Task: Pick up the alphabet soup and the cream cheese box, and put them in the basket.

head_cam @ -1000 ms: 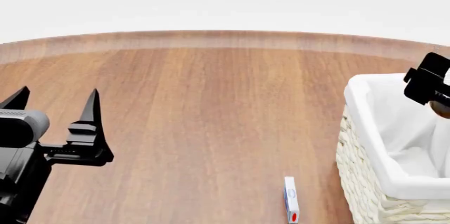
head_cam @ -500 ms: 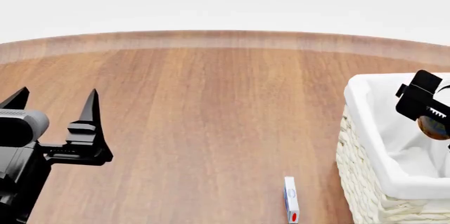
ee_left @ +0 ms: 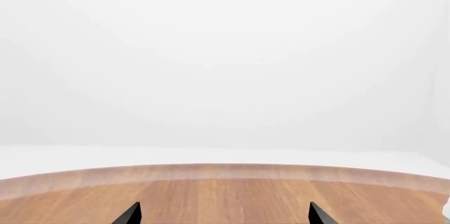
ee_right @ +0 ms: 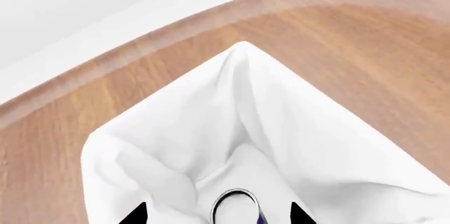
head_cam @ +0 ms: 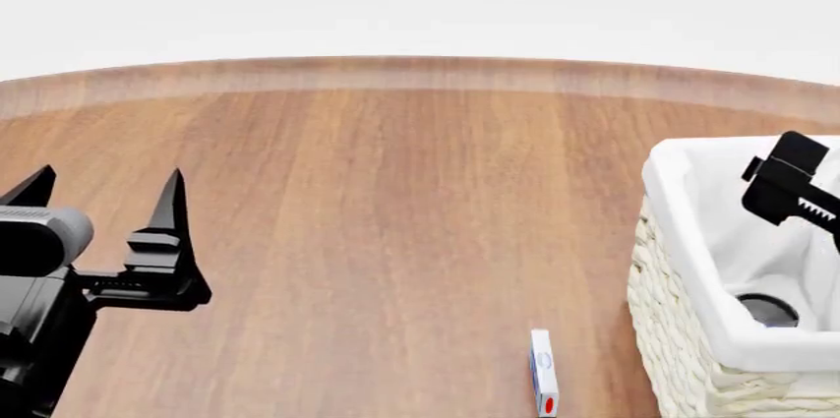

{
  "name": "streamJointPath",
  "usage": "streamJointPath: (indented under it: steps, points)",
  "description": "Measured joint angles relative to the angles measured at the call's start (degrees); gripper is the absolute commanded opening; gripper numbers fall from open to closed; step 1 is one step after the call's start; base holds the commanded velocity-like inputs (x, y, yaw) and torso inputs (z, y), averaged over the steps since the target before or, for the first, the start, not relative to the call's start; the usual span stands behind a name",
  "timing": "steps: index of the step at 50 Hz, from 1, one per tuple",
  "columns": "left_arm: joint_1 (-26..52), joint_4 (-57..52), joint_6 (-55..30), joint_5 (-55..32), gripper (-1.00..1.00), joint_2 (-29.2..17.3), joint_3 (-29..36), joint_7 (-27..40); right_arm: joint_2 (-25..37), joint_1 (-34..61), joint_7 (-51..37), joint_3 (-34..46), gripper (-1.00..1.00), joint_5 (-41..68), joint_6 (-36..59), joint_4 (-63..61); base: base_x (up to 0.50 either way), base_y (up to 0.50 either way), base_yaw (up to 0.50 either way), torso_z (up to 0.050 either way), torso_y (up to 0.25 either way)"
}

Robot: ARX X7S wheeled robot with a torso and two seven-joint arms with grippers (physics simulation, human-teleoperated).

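Note:
The alphabet soup can [head_cam: 768, 310] rests inside the cream wicker basket [head_cam: 676, 339] at the table's right, showing its pale top. In the right wrist view the can [ee_right: 235, 209] lies on the white liner between the spread black fingertips, with a blue sliver of label. My right gripper [ee_right: 218, 216] is open above the basket, apart from the can; one black finger [head_cam: 788, 187] of it shows in the head view. The cream cheese box [head_cam: 544, 384], white with a red mark, lies on the wood left of the basket. My left gripper [head_cam: 102, 182] is open and empty at the far left.
The round wooden table [head_cam: 393, 192] has its far edge curving across the back. In the left wrist view my left gripper [ee_left: 223, 216] shows only its fingertips, over bare wood and the white background.
The can was under my right gripper above the basket; now it lies on the basket's liner, free of the fingers. The left arm has not moved.

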State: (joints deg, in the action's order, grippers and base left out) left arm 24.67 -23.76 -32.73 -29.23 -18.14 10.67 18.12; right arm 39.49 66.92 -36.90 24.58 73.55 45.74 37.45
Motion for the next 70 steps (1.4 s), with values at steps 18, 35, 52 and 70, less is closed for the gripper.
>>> streamJointPath:
  steps: [18, 35, 52, 70]
  points:
    - [0.0, 0.1, 0.2, -0.4, 1.0, -0.4, 0.0, 0.3, 0.9, 0.8, -1.7, -0.7, 1.0, 0.1, 0.3, -3.5, 0.0, 0.0, 0.0, 0.0, 0.0]
    - [0.2, 0.2, 0.4, -0.7, 1.0, -0.6, 0.2, 0.5, 0.7, 9.2, 2.1, 2.7, 1.0, -3.7, 0.4, -18.7, 0.0, 0.0, 0.0, 0.0, 0.001]
    - [0.3, -0.1, 0.3, -0.8, 1.0, -0.6, 0.8, 1.0, -9.1, 15.2, 14.0, 12.7, 1.0, -11.8, -1.3, -15.2, 0.0, 0.0, 0.0, 0.0, 0.0]
    - [0.9, -0.8, -0.4, -1.6, 1.0, -0.8, 1.0, 1.5, -26.5, 18.2, 28.2, 21.1, 1.0, -21.8, -12.4, 11.2, 0.0, 0.0, 0.0, 0.0, 0.0]
